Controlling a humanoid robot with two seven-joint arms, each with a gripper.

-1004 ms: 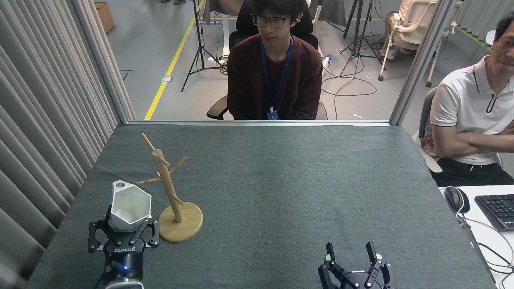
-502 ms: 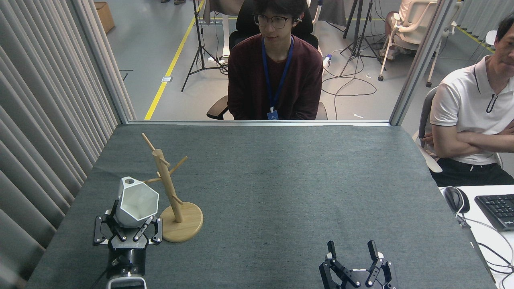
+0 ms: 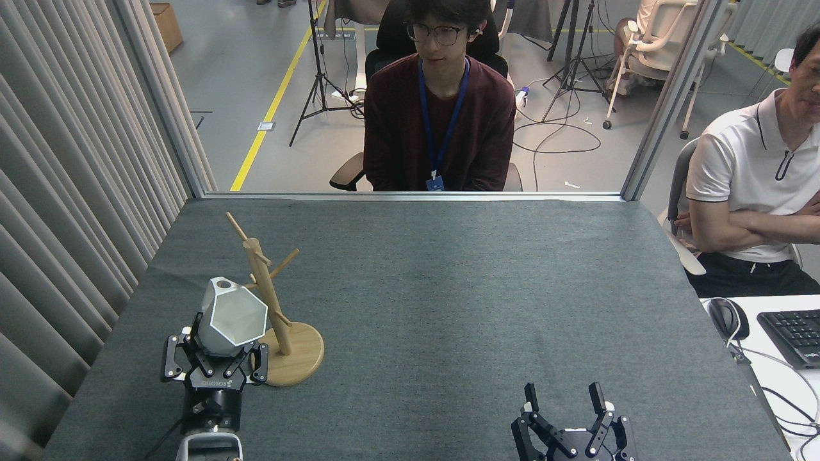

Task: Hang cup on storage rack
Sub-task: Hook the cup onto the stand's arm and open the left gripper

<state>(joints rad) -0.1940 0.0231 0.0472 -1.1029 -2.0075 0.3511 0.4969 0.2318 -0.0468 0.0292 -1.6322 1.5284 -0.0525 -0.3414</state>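
Nearest us, the right claw idles low over the bench, fingers spread apart, nothing between them. Over on the left, the left claw is clamped on the cup, gripping its lower body, and here's the change: a second ago the cup sat further left and more open to view, and now it has slid right and tipped, so the mouth faces forward and the pierced tab rides on top. That reads as lining the tab's hole up with a peg. The cup is now just beside the rack, its right edge in front of the post from this angle; whether they touch, I can't tell. The hole is not on any peg yet. Beyond the bench, two people sit watching.
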